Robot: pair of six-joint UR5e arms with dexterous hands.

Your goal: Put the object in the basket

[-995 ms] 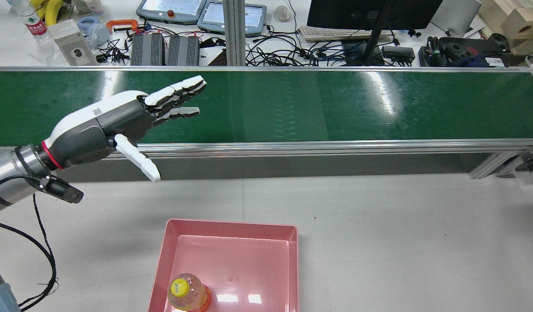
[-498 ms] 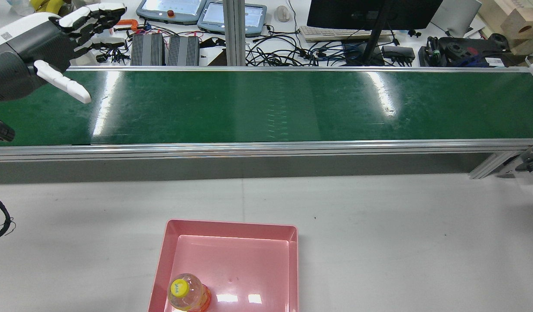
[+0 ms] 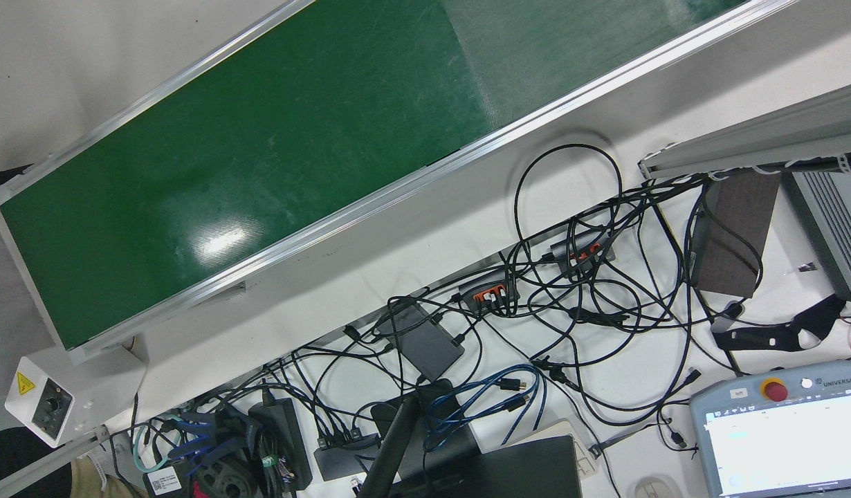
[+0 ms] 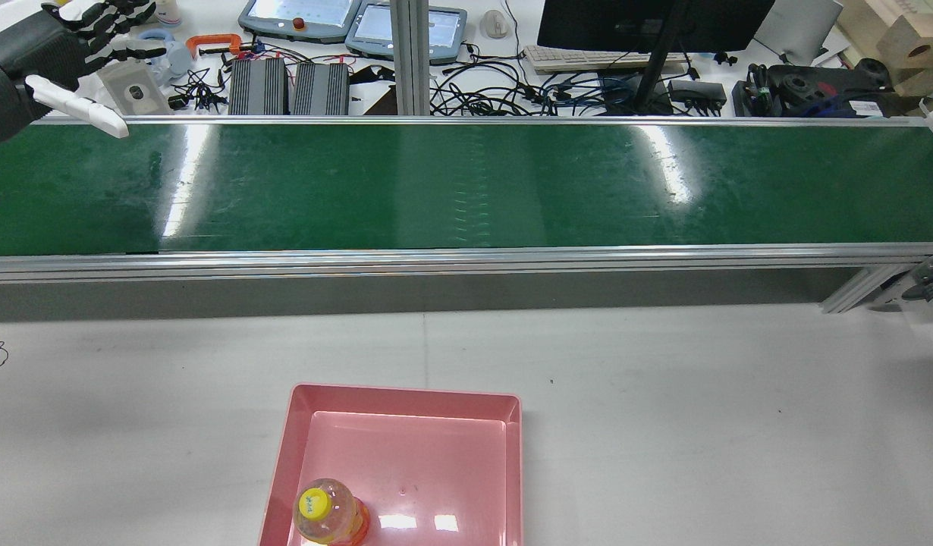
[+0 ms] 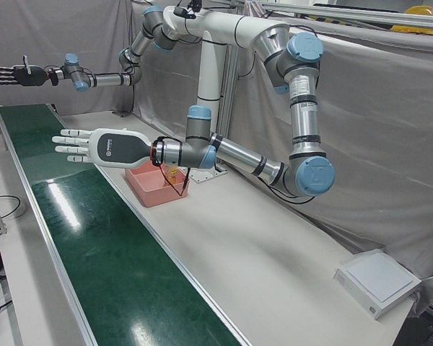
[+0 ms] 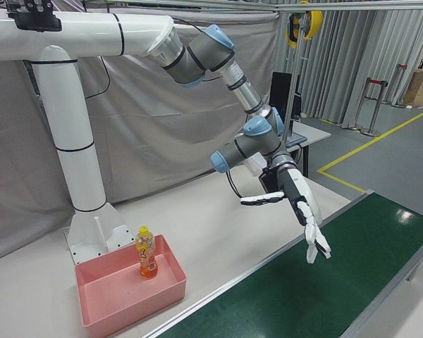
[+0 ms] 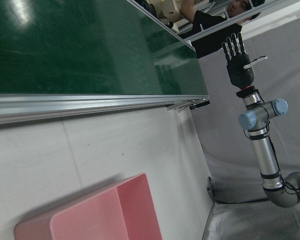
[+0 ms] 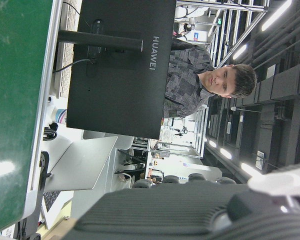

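1. The small clear plastic bottle with a yellow cap and orange drink stands upright inside the shallow pink plastic basket, tucked into the corner nearest the robot on its left side. By my reading the placing is done, and the step in hand is getting the arm clear.
2. The left hand hovers high over the left end of the green conveyor belt, well apart from the basket, fingers spread and grasping nothing. The right hand is raised far off past the belt's end, also spread and empty.
3. To do this well, I would keep the left hand flat and released, carry it high over the aluminium rail, and stay wide of the basket; a tall, narrow bottle on a slick floor would likely tip at a slight knock.
4. Materials: the basket is glossy moulded plastic with rounded corners and low walls; the belt is smooth and shiny with fine scuffs; the grey desk is matt and flat. The bottle is a rounded, see-through cylinder.
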